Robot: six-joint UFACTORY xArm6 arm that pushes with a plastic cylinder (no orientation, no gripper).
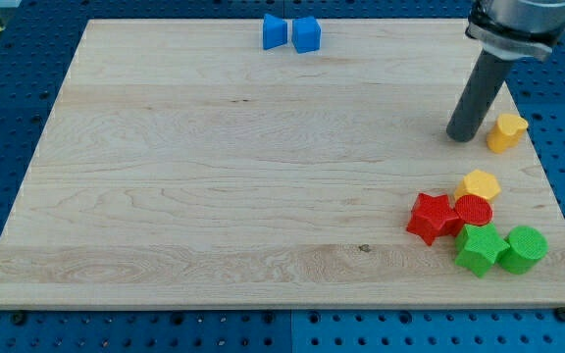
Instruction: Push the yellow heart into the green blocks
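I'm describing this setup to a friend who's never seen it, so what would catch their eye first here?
Probably the dark rod coming down from the view's top right, my tip resting just left of the yellow heart. Next, the bright cluster at the bottom right: a yellow hexagon, red star and red cylinder above a green star and green cylinder. Two blue blocks sit alone at the top edge.

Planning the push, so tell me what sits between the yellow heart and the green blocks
In the camera view, the yellow hexagon and red cylinder lie between the yellow heart and the green blocks.
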